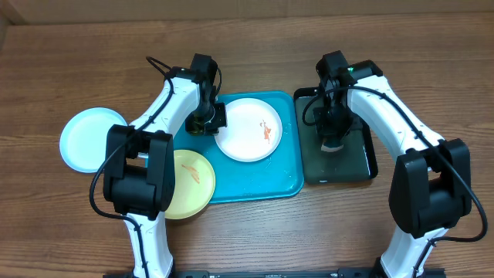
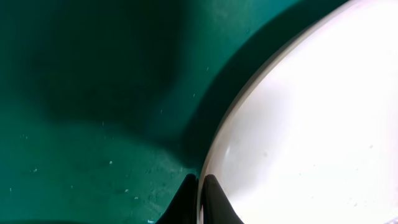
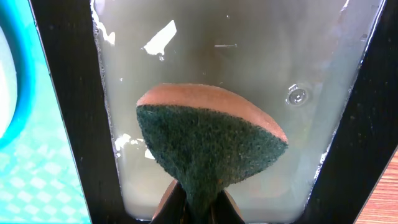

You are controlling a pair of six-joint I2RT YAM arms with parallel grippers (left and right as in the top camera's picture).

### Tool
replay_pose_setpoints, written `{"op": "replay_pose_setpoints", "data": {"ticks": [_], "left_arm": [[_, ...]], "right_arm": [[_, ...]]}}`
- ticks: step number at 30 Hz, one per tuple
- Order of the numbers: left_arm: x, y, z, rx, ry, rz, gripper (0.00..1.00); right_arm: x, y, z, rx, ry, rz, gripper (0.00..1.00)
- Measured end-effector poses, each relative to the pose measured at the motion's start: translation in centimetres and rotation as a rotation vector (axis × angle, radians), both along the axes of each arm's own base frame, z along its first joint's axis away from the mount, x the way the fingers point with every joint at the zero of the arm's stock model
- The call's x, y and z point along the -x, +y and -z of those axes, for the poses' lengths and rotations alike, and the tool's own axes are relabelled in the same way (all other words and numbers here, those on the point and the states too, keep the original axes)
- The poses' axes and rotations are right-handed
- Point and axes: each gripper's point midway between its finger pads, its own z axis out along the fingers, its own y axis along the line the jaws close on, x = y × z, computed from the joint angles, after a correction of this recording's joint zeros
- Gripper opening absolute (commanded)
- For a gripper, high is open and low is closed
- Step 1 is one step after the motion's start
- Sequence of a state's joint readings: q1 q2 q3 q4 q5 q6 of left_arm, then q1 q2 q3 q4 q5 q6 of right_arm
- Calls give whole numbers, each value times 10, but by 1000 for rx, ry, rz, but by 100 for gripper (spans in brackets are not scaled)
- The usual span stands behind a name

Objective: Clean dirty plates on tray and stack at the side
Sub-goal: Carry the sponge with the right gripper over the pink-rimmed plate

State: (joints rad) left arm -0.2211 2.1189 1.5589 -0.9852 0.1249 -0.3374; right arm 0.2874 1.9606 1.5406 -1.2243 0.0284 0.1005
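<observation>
Although two plates sit at the tray, the pale mint-blue plate (image 1: 86, 139) lies off it, alone on the wooden table (image 1: 62, 62) at the far left, and no smear can be made out on it. Next comes the pale yellow plate (image 1: 193, 185), which overlaps the near-left corner of the turquoise tray (image 1: 258, 184); part of it is hidden under the left arm (image 1: 143, 166), and a faint orange mark shows on its face. On the far half of the tray rests the white plate (image 1: 248, 129), carrying an orange-red smear (image 1: 266, 132) right of its centre. The left gripper (image 1: 207, 121) is at this plate's left edge. In the left wrist view its dark fingertips (image 2: 214, 200) are pressed together on the white rim, one finger on each side of it, with the tray floor just beside. Touching the tray's right side is a black tray (image 1: 367, 166) holding cloudy water (image 3: 249, 56). The right gripper (image 1: 332, 145) hangs over it, its fingers pinching a sponge (image 3: 211, 149) from below in the right wrist view. The sponge's green scouring face is turned to the camera, with its orange-tan back behind it.
</observation>
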Motion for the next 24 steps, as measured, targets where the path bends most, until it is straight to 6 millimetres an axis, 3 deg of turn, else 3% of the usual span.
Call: {"op": "replay_pose_setpoints", "data": {"ticks": [5,15,24], "left_arm": [[0,0,0,2,0,0,4],[-1,-1,0,4,-2,0,4],[0,-1,0,3,-2,0,4]], "right_arm": [[5,-1,-7,6,26,1,4],[-9,3,-48,-9,-20,1,4],[-12,10,-43,-54,-26,4,4]]}}
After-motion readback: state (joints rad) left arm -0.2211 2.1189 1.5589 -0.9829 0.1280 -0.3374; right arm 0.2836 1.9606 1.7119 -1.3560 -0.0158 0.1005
